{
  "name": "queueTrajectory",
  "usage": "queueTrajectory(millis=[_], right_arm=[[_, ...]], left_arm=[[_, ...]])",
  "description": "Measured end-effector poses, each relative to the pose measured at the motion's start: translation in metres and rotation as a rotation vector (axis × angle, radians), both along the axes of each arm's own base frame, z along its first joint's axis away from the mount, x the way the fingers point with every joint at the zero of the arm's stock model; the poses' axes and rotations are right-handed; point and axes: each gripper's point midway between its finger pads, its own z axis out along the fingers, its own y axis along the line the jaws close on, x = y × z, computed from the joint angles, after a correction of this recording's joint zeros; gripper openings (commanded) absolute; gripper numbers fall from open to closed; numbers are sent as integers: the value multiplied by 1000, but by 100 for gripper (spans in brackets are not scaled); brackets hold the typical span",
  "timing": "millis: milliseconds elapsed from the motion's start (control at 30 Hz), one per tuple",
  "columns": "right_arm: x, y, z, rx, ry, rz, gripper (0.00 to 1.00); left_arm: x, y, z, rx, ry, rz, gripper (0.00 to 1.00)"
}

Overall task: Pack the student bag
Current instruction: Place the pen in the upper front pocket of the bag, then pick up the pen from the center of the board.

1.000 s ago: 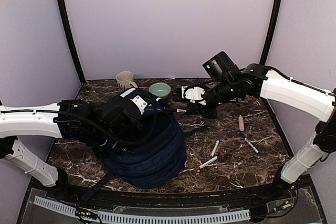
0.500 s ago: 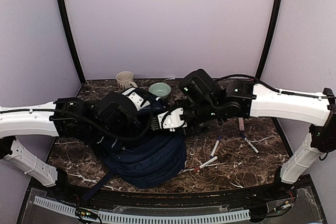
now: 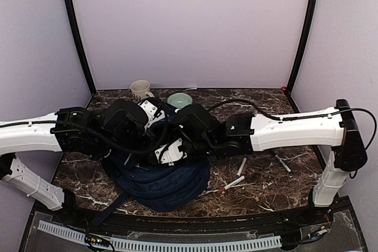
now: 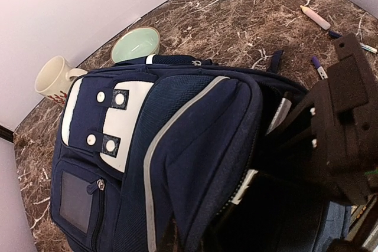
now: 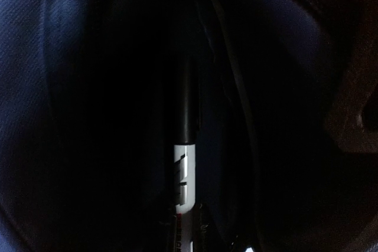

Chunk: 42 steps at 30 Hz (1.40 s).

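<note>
The student bag (image 3: 177, 178), navy with white patches and a thin pale stripe, lies left of the middle of the table. In the left wrist view the student bag (image 4: 177, 122) fills much of the frame. My left gripper (image 4: 180, 237) is shut on the fabric edge of its open main compartment and holds it up. My right gripper (image 5: 186, 228) is inside the dark compartment, shut on a marker (image 5: 184, 169) with a white barrel and a black cap. The marker points deeper into the bag. From above, both wrists hide the opening.
A cream mug (image 3: 140, 90) and a pale green bowl (image 3: 179, 100) stand behind the bag. Several loose markers (image 3: 242, 165) lie on the marble table (image 3: 266, 193) to the right of the bag. The right arm (image 3: 289, 131) stretches across the table's right half.
The right arm has swung left from the back of the table, and its gripper has gone down into the bag's opening. The left gripper has kept hold of the bag's edge.
</note>
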Motion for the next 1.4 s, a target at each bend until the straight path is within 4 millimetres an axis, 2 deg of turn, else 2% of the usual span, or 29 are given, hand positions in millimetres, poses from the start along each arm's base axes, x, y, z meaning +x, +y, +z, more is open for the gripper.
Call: queueTrajectory(millis=[33, 100, 233, 400, 467, 600, 733, 800, 900, 1067, 1167, 1400], right_arm=[[2, 4, 0, 7, -19, -3, 26], [11, 14, 5, 49, -75, -23, 34], [25, 18, 14, 118, -158, -81, 36], [25, 17, 19, 164, -139, -106, 36], [11, 8, 27, 192, -38, -102, 36], [-23, -13, 29, 178, 159, -52, 36], [-57, -43, 36, 190, 316, -10, 36], [-71, -61, 27, 175, 393, -3, 35], [-81, -89, 0, 125, 510, -27, 34], [-74, -135, -41, 48, 684, -144, 32], [-72, -152, -50, 39, 742, -185, 31], [-83, -182, -81, -49, 820, -237, 28]], left_arm=[[0, 0, 0, -3, 2, 1, 0], [0, 0, 0, -8, 4, 5, 0], [0, 3, 4, -26, 4, 13, 0], [-1, 6, 8, -45, 4, 22, 0], [-1, 6, 8, -48, 5, 25, 0], [-1, 6, 5, -46, 8, 27, 0], [0, 6, 0, -50, 9, 30, 0], [0, 7, -2, -53, 10, 33, 0], [-1, 8, -2, -62, 8, 35, 0], [-1, 11, 0, -75, 5, 38, 0], [-1, 11, 1, -76, 5, 37, 0], [-2, 10, 0, -79, 13, 30, 0]])
